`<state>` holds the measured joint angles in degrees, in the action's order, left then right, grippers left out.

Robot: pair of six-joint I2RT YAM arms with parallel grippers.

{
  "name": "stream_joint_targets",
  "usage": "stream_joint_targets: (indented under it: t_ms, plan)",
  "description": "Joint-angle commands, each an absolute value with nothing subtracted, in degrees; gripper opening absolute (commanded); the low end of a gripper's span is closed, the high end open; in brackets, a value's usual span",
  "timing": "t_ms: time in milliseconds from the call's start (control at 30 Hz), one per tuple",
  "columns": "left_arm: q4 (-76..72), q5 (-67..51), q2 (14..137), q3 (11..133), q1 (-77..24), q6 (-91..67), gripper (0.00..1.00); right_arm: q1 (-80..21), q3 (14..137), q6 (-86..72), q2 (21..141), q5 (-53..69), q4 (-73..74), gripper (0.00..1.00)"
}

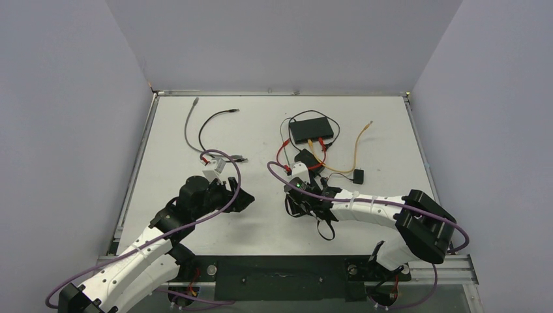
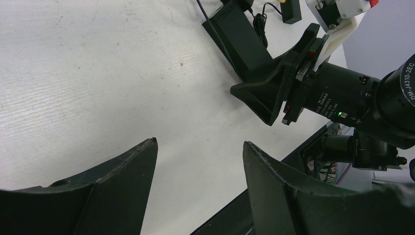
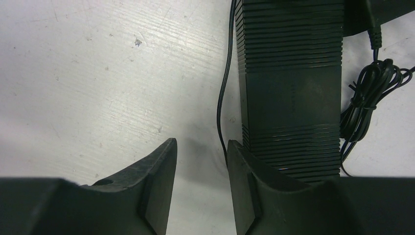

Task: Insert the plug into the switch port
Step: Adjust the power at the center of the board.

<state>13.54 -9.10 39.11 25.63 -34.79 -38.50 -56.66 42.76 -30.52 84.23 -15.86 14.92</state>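
The black switch (image 1: 311, 130) lies at the far middle of the table with orange and red cables running to its near side. Loose plug ends show on a grey cable (image 1: 196, 100), a black cable (image 1: 233, 111) and an orange cable (image 1: 370, 122); I cannot tell which is the plug. My right gripper (image 3: 201, 142) is open and empty, low over the table. A ribbed black adapter (image 3: 291, 73) is just right of its right finger, and a thin black cord (image 3: 221, 105) runs by that fingertip. My left gripper (image 2: 200, 142) is open over bare table and faces the right gripper (image 2: 264, 93).
A small black block (image 1: 359, 175) and red-tipped leads (image 1: 284, 156) lie between the switch and the right arm. A bundled black cord (image 3: 367, 93) sits right of the adapter. The table's near rail (image 2: 274, 186) runs well to the near side of the left gripper. Grey walls enclose the table.
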Motion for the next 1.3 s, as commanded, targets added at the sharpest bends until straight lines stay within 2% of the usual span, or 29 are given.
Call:
stream_joint_targets:
  t_ms: [0,633,800,900,1100,1267]
  plan:
    - [12.69,-9.52,38.93,26.45,-34.54,-38.45,0.62,-56.48,43.29,-30.84,84.71,-18.65,12.92,0.38]
    - [12.89,-9.41,38.87,26.35,-34.52,-38.33,0.62,-56.07,42.65,-31.32,87.62,-19.12,12.05,0.33]
    - [12.91,-9.42,38.88,26.37,-34.54,-38.33,0.62,-56.02,42.32,-31.61,88.3,-19.07,11.76,0.25]
    - [12.86,-9.34,38.85,26.29,-34.49,-38.28,0.62,-56.05,42.16,-31.77,88.22,-18.99,11.77,0.14]
    - [12.92,-9.31,38.92,26.27,-34.54,-38.31,0.62,-56.13,41.78,-32.43,86.51,-19.69,12.48,0.0]
    - [13.06,-9.23,38.89,26.35,-34.54,-38.33,0.62,-56.11,41.01,-33.06,83.52,-21.97,13.94,0.0]
